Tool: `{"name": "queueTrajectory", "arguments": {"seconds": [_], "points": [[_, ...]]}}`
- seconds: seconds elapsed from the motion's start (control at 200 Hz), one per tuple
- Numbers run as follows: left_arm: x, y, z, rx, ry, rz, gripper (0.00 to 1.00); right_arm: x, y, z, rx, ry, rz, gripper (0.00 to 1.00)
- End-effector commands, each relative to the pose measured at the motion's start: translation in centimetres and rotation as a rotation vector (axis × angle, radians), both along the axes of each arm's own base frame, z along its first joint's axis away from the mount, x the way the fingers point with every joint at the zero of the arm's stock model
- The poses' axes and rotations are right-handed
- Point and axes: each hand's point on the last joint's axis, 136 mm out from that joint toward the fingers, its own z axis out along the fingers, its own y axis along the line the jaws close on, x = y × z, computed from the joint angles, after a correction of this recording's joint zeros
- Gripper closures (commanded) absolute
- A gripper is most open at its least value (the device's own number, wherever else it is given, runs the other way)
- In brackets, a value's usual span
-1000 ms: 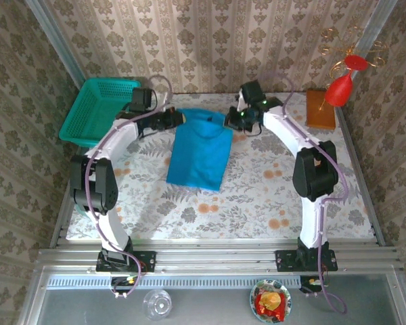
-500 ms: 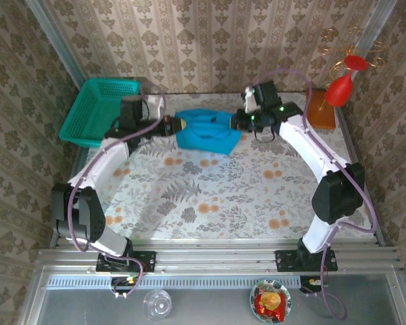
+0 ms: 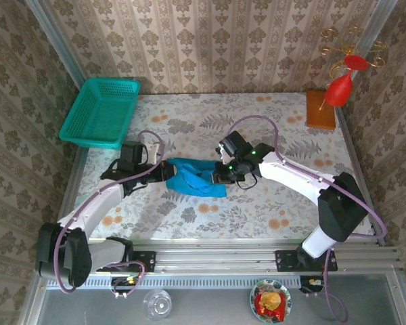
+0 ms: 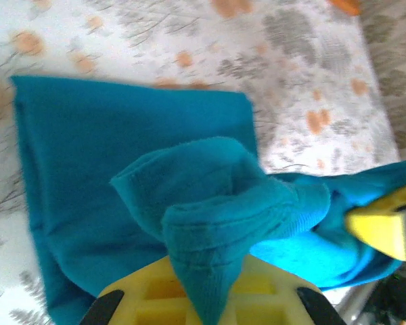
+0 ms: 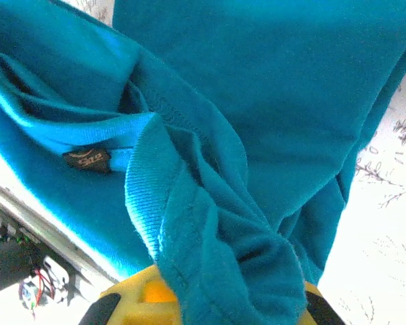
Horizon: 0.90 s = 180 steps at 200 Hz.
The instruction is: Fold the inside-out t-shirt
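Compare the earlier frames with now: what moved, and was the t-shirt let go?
Both arms drew back from the far side toward their bases, carrying the t-shirt along; it went from a long spread panel to a short bunched band mid-table. The left tool and right tool stayed shut on it, nothing released. The teal basket did not move.

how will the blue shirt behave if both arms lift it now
Probably floppy: the shirt bunches into soft folds where the left gripper and right gripper pinch it. It would likely sag between them when lifted. Its knit looks grippy, so it is unlikely to slip.
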Motion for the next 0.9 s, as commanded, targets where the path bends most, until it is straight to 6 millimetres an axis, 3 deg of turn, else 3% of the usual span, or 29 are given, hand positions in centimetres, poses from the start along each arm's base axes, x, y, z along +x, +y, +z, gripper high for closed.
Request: {"name": "queueTrajectory", "arguments": {"seconds": [0.0, 0.11, 0.375, 0.63, 0.745, 0.895], "points": [[0.7, 2.5, -3.1, 0.117, 0.091, 0.087, 1.00, 1.5, 0.4, 0.8, 0.016, -0.031, -0.063, 1.00], [2.6, 3.0, -3.4, 0.150, 0.091, 0.087, 1.00, 2.7, 0.9, 0.8, 0.022, -0.057, -0.074, 1.00], [8.4, 2.7, -1.9, 0.170, 0.055, 0.062, 1.00, 6.7, -0.2, -1.2, 0.008, -0.019, -0.156, 1.00], [12.1, 1.0, -5.4, 0.154, 0.159, -0.033, 1.00, 9.4, -1.6, -6.7, -0.002, 0.101, -0.229, 1.00], [13.6, 0.6, -7.1, 0.154, 0.196, -0.048, 0.96, 9.7, -2.6, -9.2, -0.024, 0.159, -0.273, 1.00], [14.2, 0.6, -8.4, 0.184, 0.217, -0.062, 0.92, 9.2, -3.1, -10.4, -0.036, 0.187, -0.288, 1.00]]}}
